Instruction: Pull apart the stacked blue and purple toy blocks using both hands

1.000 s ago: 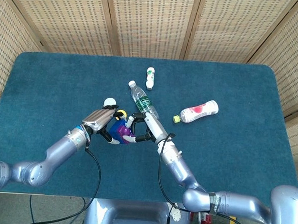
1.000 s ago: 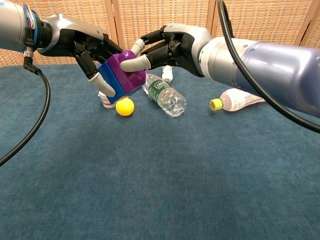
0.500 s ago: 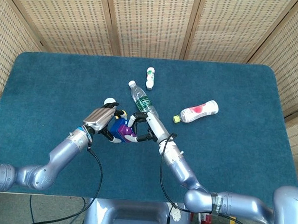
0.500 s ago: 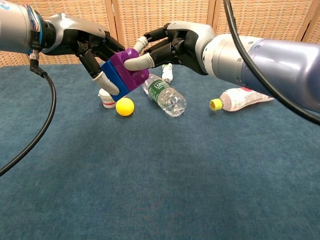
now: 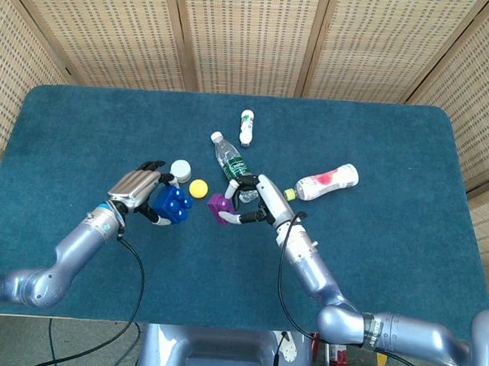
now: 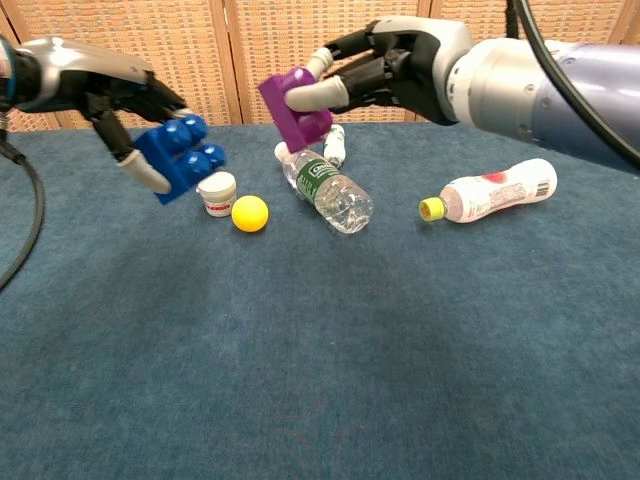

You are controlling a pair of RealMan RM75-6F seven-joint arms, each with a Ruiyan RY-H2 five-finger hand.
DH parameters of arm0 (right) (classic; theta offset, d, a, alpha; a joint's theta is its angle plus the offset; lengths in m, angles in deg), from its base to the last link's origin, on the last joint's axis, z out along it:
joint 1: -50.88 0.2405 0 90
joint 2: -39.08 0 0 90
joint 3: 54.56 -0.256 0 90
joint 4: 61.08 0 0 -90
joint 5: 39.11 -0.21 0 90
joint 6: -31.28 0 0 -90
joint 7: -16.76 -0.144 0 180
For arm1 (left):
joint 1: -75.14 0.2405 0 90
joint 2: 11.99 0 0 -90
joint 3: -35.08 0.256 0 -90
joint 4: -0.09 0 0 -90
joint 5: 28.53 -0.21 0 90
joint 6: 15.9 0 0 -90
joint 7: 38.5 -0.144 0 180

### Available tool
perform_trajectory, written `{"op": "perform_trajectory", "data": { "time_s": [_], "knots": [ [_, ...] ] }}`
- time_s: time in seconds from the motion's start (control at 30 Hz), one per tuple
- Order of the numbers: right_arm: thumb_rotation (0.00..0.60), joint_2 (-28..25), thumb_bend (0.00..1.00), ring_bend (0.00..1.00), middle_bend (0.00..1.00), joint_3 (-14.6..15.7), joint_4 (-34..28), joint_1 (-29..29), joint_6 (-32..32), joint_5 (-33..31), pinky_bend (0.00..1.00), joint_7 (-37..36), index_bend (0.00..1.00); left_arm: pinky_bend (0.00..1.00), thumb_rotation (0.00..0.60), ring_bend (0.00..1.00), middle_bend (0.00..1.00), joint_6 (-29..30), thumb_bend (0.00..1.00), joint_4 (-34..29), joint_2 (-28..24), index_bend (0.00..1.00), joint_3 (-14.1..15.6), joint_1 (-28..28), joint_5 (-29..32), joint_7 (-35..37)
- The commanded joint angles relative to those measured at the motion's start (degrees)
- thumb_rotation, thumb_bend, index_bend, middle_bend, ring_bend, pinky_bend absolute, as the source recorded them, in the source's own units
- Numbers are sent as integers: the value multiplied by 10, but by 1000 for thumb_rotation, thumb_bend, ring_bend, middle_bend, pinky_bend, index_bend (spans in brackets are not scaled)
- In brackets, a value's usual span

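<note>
The left hand (image 6: pixel 105 90) grips the blue block (image 6: pixel 180 158) from above and behind, fingers wrapped over its top and the thumb under its lower edge, holding it tilted with its studs facing toward the right, lifted above the desk (image 6: pixel 320 340). The right hand (image 6: pixel 400 65) holds the purple block (image 6: pixel 297 105) between the thumb in front and the fingers behind, also raised in the air and tilted. The two blocks are separate, with a clear gap between them; in the head view the blue block (image 5: pixel 171 204) sits at the left hand (image 5: pixel 135 189) and the purple block (image 5: pixel 221 205) at the right hand (image 5: pixel 256 202). Below that gap, on the blue desk cover, a yellow ball (image 6: pixel 250 213) lies just beside a small white jar (image 6: pixel 216 193). A clear water bottle (image 6: pixel 327 190) with a green label lies on its side under the right hand, a small white bottle (image 6: pixel 335 146) lies behind it, and a white bottle with a yellow cap (image 6: pixel 490 194) lies farther to the right. Woven panels (image 5: pixel 252 36) stand behind the desk.
</note>
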Motion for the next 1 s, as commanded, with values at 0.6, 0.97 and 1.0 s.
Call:
{"op": "perform_trajectory", "data": {
  "time_s": [0.6, 0.97, 1.0],
  "knots": [
    [600, -32, 295, 293, 686, 196, 110, -28, 21, 173, 142, 230, 667, 0, 600, 9, 423, 129, 181, 133, 13, 515, 89, 163, -192, -77],
    [600, -90, 0, 0, 28, 186, 46, -37, 15, 148, 0, 250, 65, 0, 600, 0, 0, 93, 0, 142, 14, 0, 67, 187, -223, -28],
    [600, -96, 0, 0, 28, 186, 38, -39, 19, 152, 0, 247, 65, 0, 600, 0, 0, 93, 0, 138, 10, 0, 65, 190, -226, -21]
  ]
}}
